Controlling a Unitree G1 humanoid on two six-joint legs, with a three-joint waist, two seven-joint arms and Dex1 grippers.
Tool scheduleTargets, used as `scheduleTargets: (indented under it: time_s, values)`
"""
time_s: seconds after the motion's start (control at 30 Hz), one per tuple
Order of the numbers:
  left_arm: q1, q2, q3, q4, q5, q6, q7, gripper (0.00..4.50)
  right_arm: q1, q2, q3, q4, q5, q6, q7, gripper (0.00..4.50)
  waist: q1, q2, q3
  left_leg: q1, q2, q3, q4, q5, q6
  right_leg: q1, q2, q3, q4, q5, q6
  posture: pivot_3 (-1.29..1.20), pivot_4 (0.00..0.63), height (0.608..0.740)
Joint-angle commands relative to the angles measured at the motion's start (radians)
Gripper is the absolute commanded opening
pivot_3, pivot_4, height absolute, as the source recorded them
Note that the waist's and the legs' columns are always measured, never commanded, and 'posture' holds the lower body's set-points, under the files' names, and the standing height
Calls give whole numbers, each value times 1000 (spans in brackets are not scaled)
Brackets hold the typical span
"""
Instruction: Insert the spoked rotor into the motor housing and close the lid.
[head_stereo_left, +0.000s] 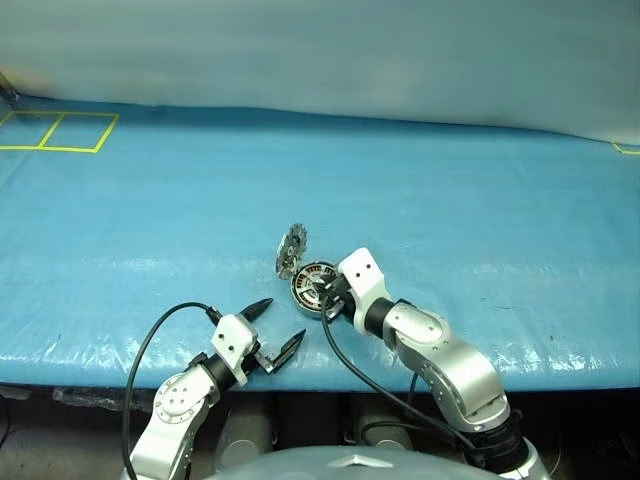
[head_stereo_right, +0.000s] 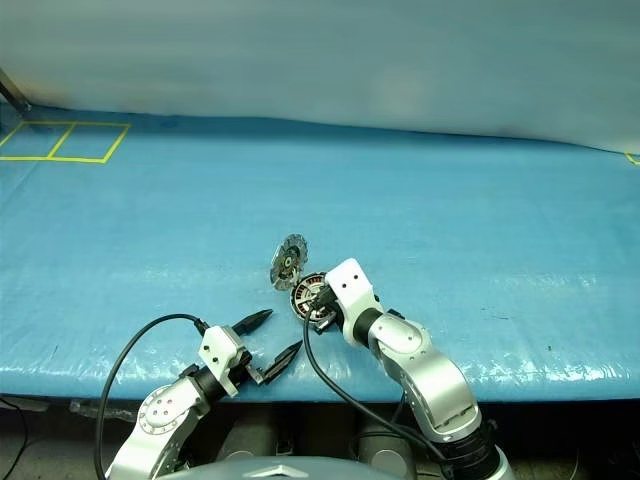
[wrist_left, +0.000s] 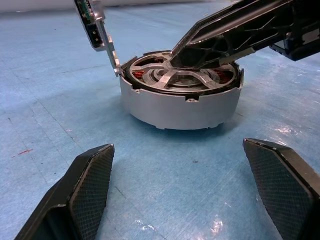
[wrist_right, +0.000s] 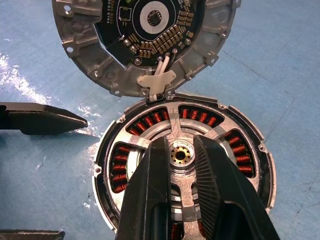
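The motor housing (wrist_left: 175, 107), a squat grey round case, stands on the blue table near its front edge. The spoked rotor (wrist_right: 172, 122) lies inside it, with the copper-red windings showing between its silver spokes. Hinged to the far rim, the lid (wrist_right: 150, 30) stands upright and open, its circuit-board face turned towards the housing. My right gripper (wrist_right: 180, 143) reaches down onto the rotor, its fingers closed narrowly on a spoke beside the hub. My left gripper (head_stereo_left: 284, 320) hovers open just left of and in front of the housing, apart from it.
Blue sheeting covers the table (head_stereo_left: 450, 200), whose front edge (head_stereo_left: 420, 360) runs just below the grippers. Yellow tape squares (head_stereo_left: 60, 130) mark the far left corner. A black cable (head_stereo_left: 150, 340) loops off my left wrist.
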Motion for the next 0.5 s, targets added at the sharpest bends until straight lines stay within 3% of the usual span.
scheduleTargets:
  time_s: [0.03, 0.13, 0.43, 0.5]
  values:
    - [1, -1, 8, -11, -11, -11, -2, 4500, 10, 7, -18, -26, 17, -28, 1, 1668, 0, 0, 0, 0, 0, 0, 0, 0, 0, 0, 0, 0, 0, 0, 0, 0, 150, 740]
    - [2, 0, 9, -17, -13, -8, -2, 4500, 5, 5, -34, -73, 27, -30, 4, 2600, -1, 0, 0, 0, 0, 0, 0, 0, 0, 0, 0, 0, 0, 0, 0, 0, 150, 740]
    - [-1, 52, 100, -98, -142, 97, -38, 4500, 5, -33, -188, -192, 141, 15, 40, 2600, -1, 0, 0, 0, 0, 0, 0, 0, 0, 0, 0, 0, 0, 0, 0, 0, 150, 740]
    - [-11, 79, 164, -115, -212, 146, -48, 4500, 29, -39, -221, -187, 144, -1, 32, 2188, -1, 0, 0, 0, 0, 0, 0, 0, 0, 0, 0, 0, 0, 0, 0, 0, 150, 740]
